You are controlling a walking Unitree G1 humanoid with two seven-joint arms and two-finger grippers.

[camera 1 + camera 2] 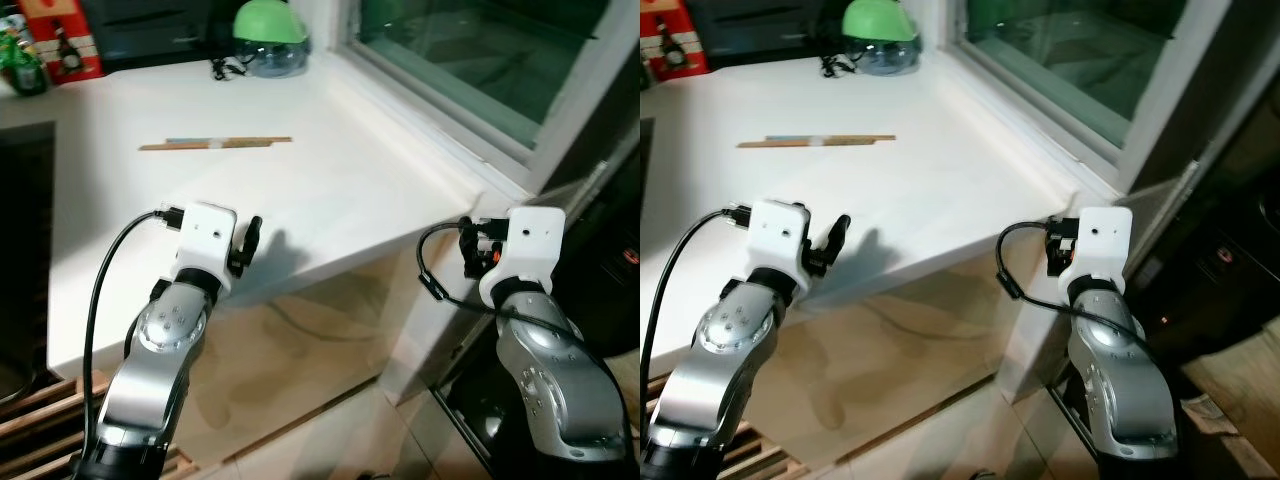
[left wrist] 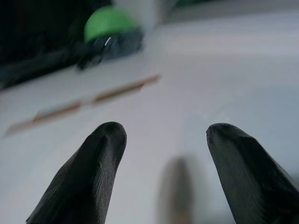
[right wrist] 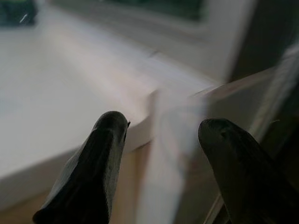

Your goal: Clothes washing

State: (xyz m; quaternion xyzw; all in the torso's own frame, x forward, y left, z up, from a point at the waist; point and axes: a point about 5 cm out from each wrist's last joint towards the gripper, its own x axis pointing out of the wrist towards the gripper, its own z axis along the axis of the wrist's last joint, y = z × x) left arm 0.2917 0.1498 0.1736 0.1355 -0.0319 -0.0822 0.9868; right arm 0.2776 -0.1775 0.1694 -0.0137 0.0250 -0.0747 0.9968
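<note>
No clothes and no washer can be made out for certain. Nearest candidate, as a judgement: the dark appliance front (image 1: 610, 270) low at robot's right, beyond the counter end, w/ a small red-orange light on it. Can't tell if it's the washing machine.

Right gripper (image 3: 161, 163) is the nearer tool: raised at the corner where the white smooth countertop (image 1: 330, 190) ends, just beside the white window sill and frame (image 1: 470, 150). Its two black fingers stand apart w/ nothing between them; wrist view looks past them at the counter corner and a pale vertical edge, blurred.

Left gripper (image 2: 166, 172) is raised over the counter's front edge, fingers likewise spread and empty. It points across the counter toward a thin wood-coloured stick w/ a pale band (image 1: 215, 143), which lies flat w/ long axis running left-right, well apart from the fingers.

Further back: green domed lid on a clear round container (image 1: 270, 38) by the window, black cable (image 1: 228, 68) just beside it, red box (image 1: 62, 40) and green bottle (image 1: 22, 68) at far left corner.

Key relation: the dark appliance lies to the right and lower than both grippers, so the right arm is closer. Next move prob. needs a turn right and a bend down, not a reach over the counter.
</note>
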